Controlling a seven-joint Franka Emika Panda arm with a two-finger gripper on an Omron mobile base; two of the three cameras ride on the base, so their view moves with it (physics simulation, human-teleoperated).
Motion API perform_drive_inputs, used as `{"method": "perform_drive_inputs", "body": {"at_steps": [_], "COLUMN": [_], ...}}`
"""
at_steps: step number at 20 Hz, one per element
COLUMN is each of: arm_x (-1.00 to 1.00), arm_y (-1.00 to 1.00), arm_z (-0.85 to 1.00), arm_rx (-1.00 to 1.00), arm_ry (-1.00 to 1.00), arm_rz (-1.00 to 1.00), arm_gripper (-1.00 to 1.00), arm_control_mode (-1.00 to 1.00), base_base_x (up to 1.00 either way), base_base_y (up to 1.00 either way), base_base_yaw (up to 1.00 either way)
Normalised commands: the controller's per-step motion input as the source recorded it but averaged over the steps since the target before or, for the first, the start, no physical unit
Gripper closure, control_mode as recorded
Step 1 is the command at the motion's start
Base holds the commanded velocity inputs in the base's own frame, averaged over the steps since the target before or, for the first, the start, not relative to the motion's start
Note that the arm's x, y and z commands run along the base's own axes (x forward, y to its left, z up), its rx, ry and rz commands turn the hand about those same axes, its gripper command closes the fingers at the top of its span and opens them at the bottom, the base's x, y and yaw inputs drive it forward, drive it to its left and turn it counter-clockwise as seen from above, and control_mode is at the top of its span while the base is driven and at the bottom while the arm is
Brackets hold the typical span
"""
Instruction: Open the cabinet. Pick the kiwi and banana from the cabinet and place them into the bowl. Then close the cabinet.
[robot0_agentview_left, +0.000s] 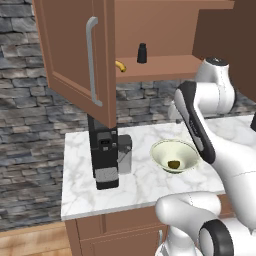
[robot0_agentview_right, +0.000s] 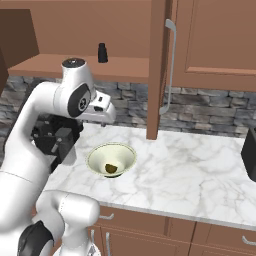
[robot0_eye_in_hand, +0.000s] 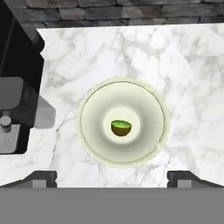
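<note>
Kiwi in the bowl, banana next.
The kiwi (robot0_eye_in_hand: 120, 127) lies in the bowl (robot0_eye_in_hand: 92, 144) on the worktop (robot0_eye_in_hand: 188, 87); the end effector (robot0_eye_in_hand: 112, 177) hovers above, fingers apart and empty. The banana (robot0_agentview_left: 120, 66) waits on the open cabinet (robot0_agentview_left: 75, 50) shelf: by my reading, 1 reach up there.

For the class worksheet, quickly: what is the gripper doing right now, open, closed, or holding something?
Gripper: open, fingers spread wide and holding nothing, above the bowl with the kiwi in it.

Open marble counter (robot0_eye_in_hand: 192, 65) right of bowl (robot0_eye_in_hand: 89, 105); coffee machine (robot0_eye_in_hand: 17, 96) crowding its left.
</note>
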Motion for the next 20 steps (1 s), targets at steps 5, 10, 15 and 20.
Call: {"method": "perform_drive_inputs", "body": {"at_steps": [5,10,15,20], "arm_x": [-0.2,-0.1,-0.02,0.0], "arm_y": [0.27,0.26,0.24,0.22], "arm_z": [0.47,0.37,0.35,0.37], "arm_rx": [0.0,0.0,0.0,0.02], "arm_ry": [-0.16,-0.17,-0.16,-0.07], "arm_rz": [0.07,0.09,0.1,0.07], "arm_gripper": [-1.0,-1.0,-1.0,-1.0], "arm_control_mode": [-1.0,-1.0,-1.0,-1.0], "base_base_x": [0.0,0.0,0.0,0.0], "base_base_y": [0.0,0.0,0.0,0.0], "base_base_yaw": [0.0,0.0,0.0,0.0]}}
